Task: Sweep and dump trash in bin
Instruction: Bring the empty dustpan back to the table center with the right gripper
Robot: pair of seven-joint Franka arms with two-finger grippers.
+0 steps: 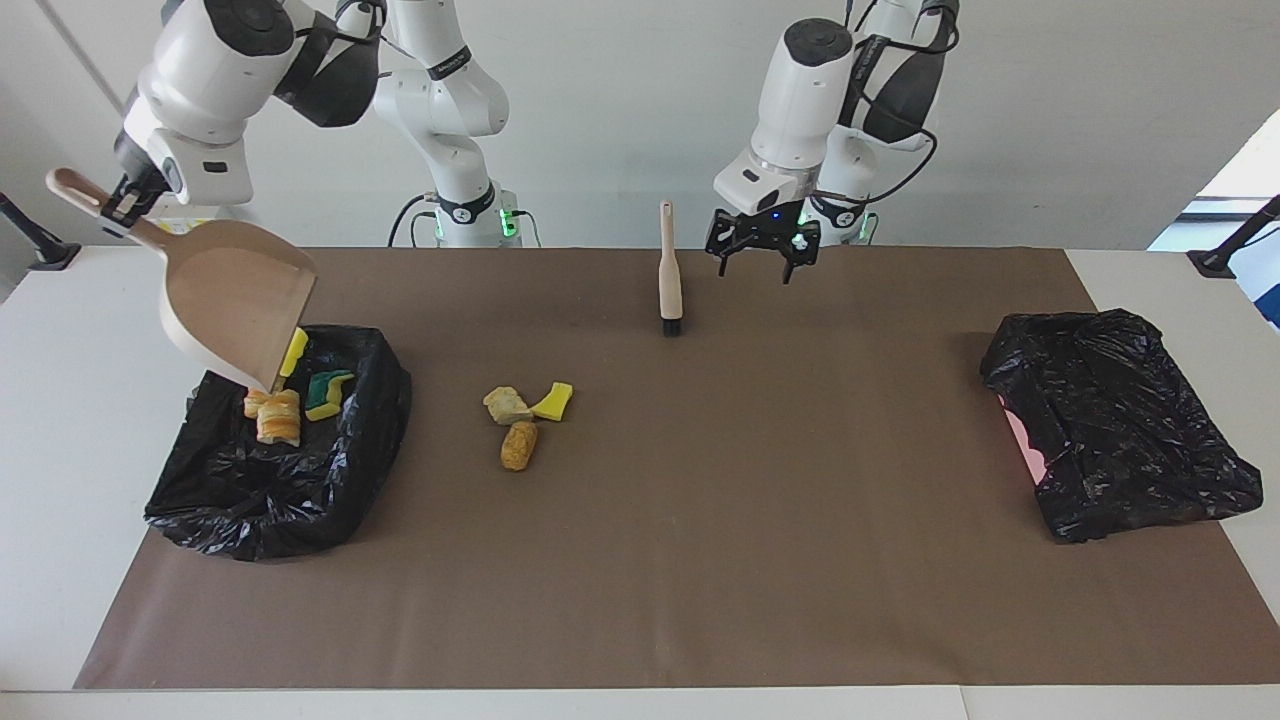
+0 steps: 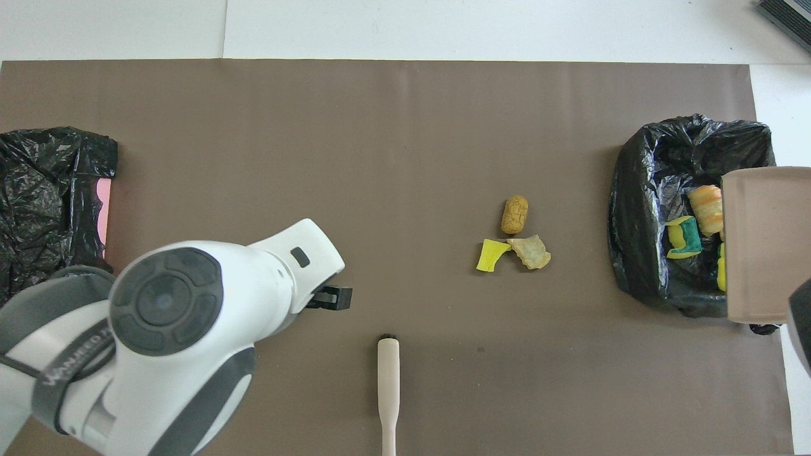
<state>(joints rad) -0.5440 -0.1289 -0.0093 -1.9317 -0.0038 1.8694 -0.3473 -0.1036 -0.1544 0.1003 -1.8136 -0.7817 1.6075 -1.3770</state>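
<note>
**Pink dustpan tipped over bin, brush lying free**

Pale pink plastic dustpan is held by its handle in the right gripper, jaws clamped narrow on the handle. The pan hangs steeply tilted below the jaws, mouth down, its lip over the open black-bag bin at the right arm's end of the surface.

Trash in the bin, directly beneath the pan's lip: two orange-tan striped lumps, a yellow-and-green sponge piece, and a yellow sponge piece at the pan's edge; whether that one has left the pan cannot be told. In the overhead view the pan covers part of the bin; one striped lump and the green-yellow sponge show beside it.

Trash on the brown mat, between the two sets of jaws: a beige stone-like chunk, a yellow sponge scrap touching it, and a tan speckled lump just beside both.

Hand brush lies flat on the mat, bristles pointing away from the robots, just beside the left jaws and apart from them.

Left gripper hovers above the mat, jaws spread wide, holding nothing.

A second black bag with pink showing at one edge lies at the left arm's end, well apart from the left jaws.
</note>
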